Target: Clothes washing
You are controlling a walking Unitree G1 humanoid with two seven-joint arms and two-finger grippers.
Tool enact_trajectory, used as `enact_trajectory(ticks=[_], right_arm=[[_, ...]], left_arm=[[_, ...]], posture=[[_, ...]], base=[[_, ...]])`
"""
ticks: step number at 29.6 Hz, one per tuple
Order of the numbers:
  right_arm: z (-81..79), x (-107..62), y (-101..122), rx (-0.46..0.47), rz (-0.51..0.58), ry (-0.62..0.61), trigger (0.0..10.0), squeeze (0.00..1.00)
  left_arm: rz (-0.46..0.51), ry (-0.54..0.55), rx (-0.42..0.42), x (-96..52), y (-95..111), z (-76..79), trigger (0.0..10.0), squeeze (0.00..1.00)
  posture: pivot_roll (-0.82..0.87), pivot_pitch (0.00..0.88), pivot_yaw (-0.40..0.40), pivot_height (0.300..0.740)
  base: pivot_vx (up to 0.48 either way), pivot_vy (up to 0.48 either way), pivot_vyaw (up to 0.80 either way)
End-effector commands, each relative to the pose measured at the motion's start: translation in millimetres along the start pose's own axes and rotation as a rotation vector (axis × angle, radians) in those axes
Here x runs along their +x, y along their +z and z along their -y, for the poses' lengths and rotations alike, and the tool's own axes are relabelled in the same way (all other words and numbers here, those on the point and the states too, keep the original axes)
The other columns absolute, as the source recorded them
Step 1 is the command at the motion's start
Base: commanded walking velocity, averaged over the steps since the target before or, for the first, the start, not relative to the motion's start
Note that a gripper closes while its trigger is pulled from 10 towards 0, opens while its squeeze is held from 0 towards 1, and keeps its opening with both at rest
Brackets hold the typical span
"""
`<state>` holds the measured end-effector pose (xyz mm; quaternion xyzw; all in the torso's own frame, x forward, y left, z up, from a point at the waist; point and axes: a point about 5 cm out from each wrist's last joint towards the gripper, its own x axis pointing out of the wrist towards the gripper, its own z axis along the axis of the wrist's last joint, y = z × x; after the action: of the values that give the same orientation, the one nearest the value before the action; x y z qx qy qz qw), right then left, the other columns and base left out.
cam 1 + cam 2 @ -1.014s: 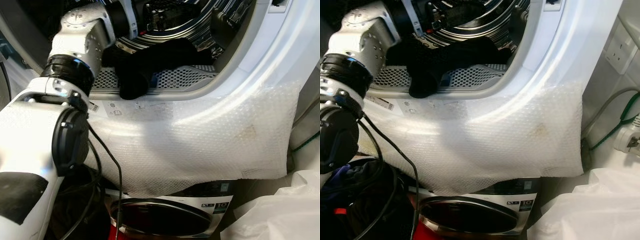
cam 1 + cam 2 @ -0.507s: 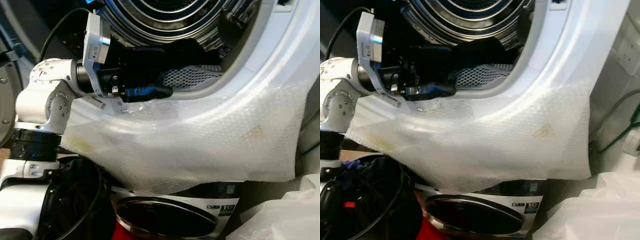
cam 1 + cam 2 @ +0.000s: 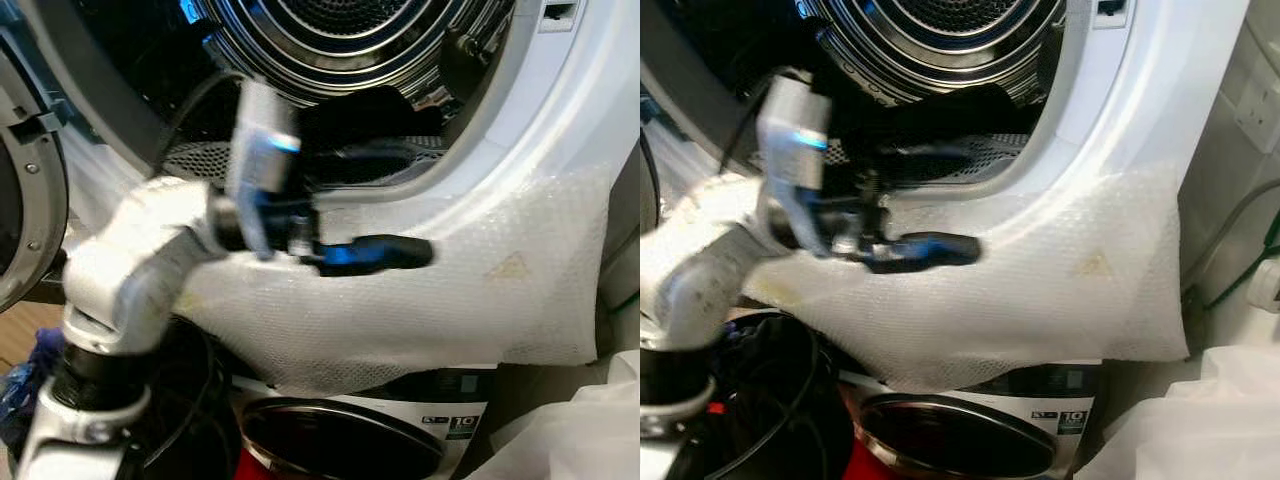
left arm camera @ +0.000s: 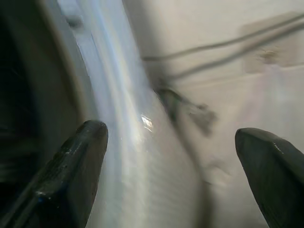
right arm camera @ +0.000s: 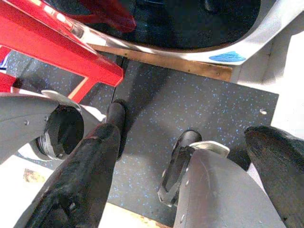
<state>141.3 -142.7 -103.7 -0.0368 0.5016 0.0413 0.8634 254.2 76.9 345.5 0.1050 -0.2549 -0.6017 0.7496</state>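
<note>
The washing machine drum [image 3: 360,30] opens across the upper frame; a dark garment [image 3: 375,108] lies on its lower lip. The left gripper [image 3: 385,255], fingers spread and empty, hangs just below the garment at frame centre, nearer than the idle right gripper [image 5: 190,161].

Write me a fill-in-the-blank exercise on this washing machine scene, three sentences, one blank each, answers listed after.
1. The left gripper hangs in front of the sheet of ____ wrap taped below the drum opening.
2. A ____ coloured garment lies at the lower rim of the drum.
3. In the left wrist view the left gripper's two black fingers stand wide ____.

Missing words: bubble; black; apart
</note>
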Motion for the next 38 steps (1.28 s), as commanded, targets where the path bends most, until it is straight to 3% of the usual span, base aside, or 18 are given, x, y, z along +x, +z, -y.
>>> enact_trajectory(ticks=[1,5,6,9,12,15,16,19,24,26,28,32,38], right_arm=[[-8.0,-0.4,-4.4,0.013,-0.023,0.015,10.0,0.00],[-8.1,-0.1,-3.3,0.000,-0.025,0.016,10.0,0.00],[-7.8,0.0,-2.8,-0.001,-0.024,0.015,10.0,0.00],[-7.6,0.1,-2.2,-0.002,-0.023,0.013,10.0,0.00],[-5.7,-0.1,-3.3,-0.005,-0.025,0.008,10.0,0.00],[-4.6,-0.3,-4.4,-0.002,-0.028,0.003,10.0,0.00],[-4.0,-0.5,-5.2,-0.004,-0.029,0.003,10.0,0.00],[-3.1,-0.6,-6.0,-0.006,-0.032,0.002,10.0,0.00],[-2.4,-0.7,-6.4,-0.009,-0.033,0.003,10.0,0.00],[-1.8,-0.7,-6.3,-0.011,-0.032,0.002,10.0,0.00],[-1.7,-0.7,-6.3,-0.012,-0.032,0.002,10.0,0.00],[0.5,-0.7,-6.1,-0.029,-0.032,0.001,10.0,0.00],[2.7,-0.3,-3.6,-0.033,-0.026,-0.001,10.0,0.00]], left_arm=[[0.012,0.139,0.070,3.2,5.4,-1.3,10.0,0.00],[0.006,0.225,0.043,15.3,-17.8,16.7,10.0,0.00],[-0.009,0.273,0.042,18.0,-30.9,28.9,10.0,0.00],[-0.018,0.339,0.053,16.1,-37.2,34.0,10.0,0.00],[0.001,0.591,0.099,6.1,-40.5,32.0,10.0,0.00],[-0.012,0.749,0.094,-3.3,-46.8,28.0,10.0,0.00],[-0.033,0.839,0.112,-12.9,-49.8,21.5,10.0,0.00],[-0.035,0.917,0.115,-24.4,-49.6,11.9,10.0,0.00],[-0.052,0.969,0.143,-31.7,-51.7,16.5,10.0,0.00],[-0.048,1.020,0.085,-35.8,-56.9,25.9,10.0,0.00],[-0.047,1.020,0.085,-35.7,-57.2,26.9,10.0,0.00],[-0.008,0.959,0.021,-27.3,-57.6,36.8,10.0,0.00],[0.062,0.962,-0.100,-20.3,-55.1,31.3,10.0,0.00]], posture=[[0.19,0.000,0.133,0.740],[0.20,0.000,0.130,0.740],[0.20,0.000,0.129,0.740],[0.20,0.000,0.130,0.740],[0.20,0.000,0.126,0.740],[0.19,0.000,0.123,0.740],[0.19,0.000,0.121,0.740],[0.20,0.000,0.116,0.740],[0.19,0.000,0.112,0.740],[0.19,0.000,0.108,0.740],[0.19,0.000,0.108,0.740],[0.19,0.000,0.098,0.740],[0.19,0.000,0.095,0.740]], base=[[0.000,0.000,0.00],[0.000,0.000,0.00],[0.000,0.000,0.00],[0.000,0.000,0.00],[0.000,0.000,0.00],[0.000,0.000,0.00],[0.000,0.000,0.00],[0.000,0.000,0.00],[0.000,0.000,0.00],[0.000,0.000,0.00],[0.000,0.000,0.00],[0.000,0.000,0.00],[0.000,0.000,0.00]])
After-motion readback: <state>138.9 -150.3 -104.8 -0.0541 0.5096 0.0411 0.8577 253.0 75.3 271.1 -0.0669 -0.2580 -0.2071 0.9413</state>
